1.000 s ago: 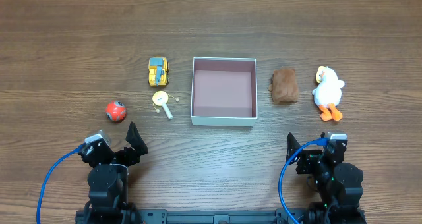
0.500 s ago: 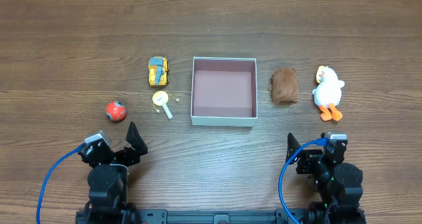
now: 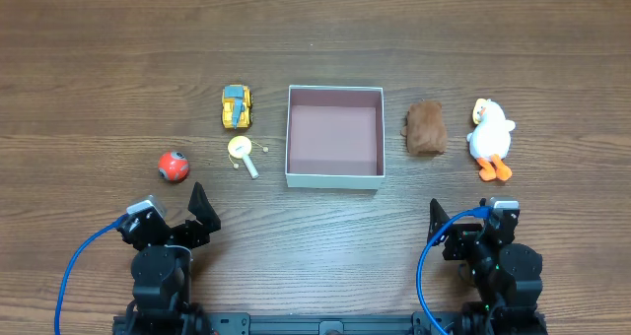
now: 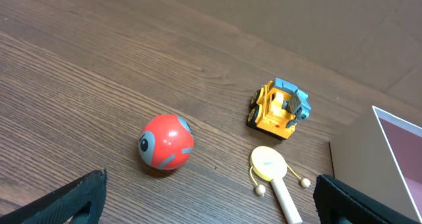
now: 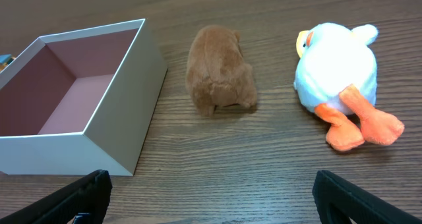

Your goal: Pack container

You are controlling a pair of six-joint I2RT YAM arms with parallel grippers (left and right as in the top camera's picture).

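Packing has not begun: the container sits empty at the middle of the bench, with all five toys outside it. Farthest left, the red ball looks the likeliest to give trouble; I judge it would roll off if one finger nudges it before both close. The yellow truck stands on wheels and could scoot away the same way. The small yellow rattle drum, near the container's left wall, lies flat on the wood, so fingers may skid over it or knock that thin wall. Right of the container, the brown plush and the white duck are soft and might catch on the rim when dropped. The left hand hangs low at the near side of the bench, fingers spread wide and holding nothing. The right hand mirrors it, wide and empty.
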